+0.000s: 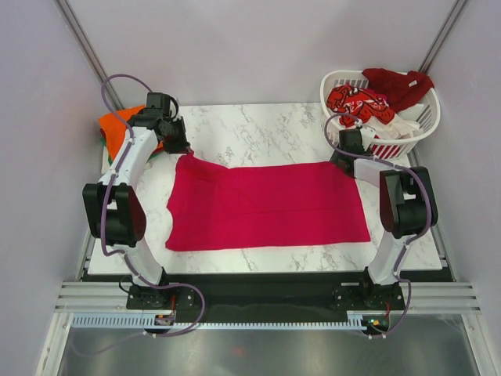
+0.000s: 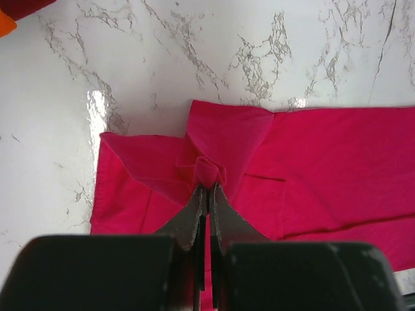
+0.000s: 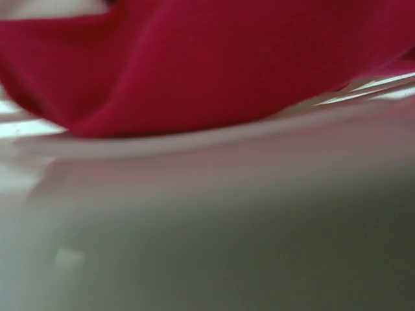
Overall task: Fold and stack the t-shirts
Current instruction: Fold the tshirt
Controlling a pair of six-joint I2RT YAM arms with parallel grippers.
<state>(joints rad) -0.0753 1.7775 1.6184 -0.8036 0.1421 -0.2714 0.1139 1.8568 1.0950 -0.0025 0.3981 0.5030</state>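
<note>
On a marble table (image 1: 258, 125) a magenta t-shirt (image 1: 266, 207) is laid partly folded, its corner clamped by the left gripper (image 2: 207, 188); the right gripper (image 1: 342, 160) cannot be judged. Unfolded shirts (image 1: 364, 102) are left beyond it.

Top view overhead; wrist views close over t-shirt (image 1: 266, 205).

No readable text, labels or numbers anywhere. White print on the red-patterned t-shirt (image 1: 358, 103) in the basket (image 1: 403, 147): illegible.

The magenta-red t-shirt (image 1: 266, 205) lies spread flat, its far-left corner bunched, the orange t-shirt (image 1: 117, 125) far left, the dark red t-shirt (image 1: 399, 82) and red-patterned t-shirt (image 1: 358, 102) heaped far right.
</note>
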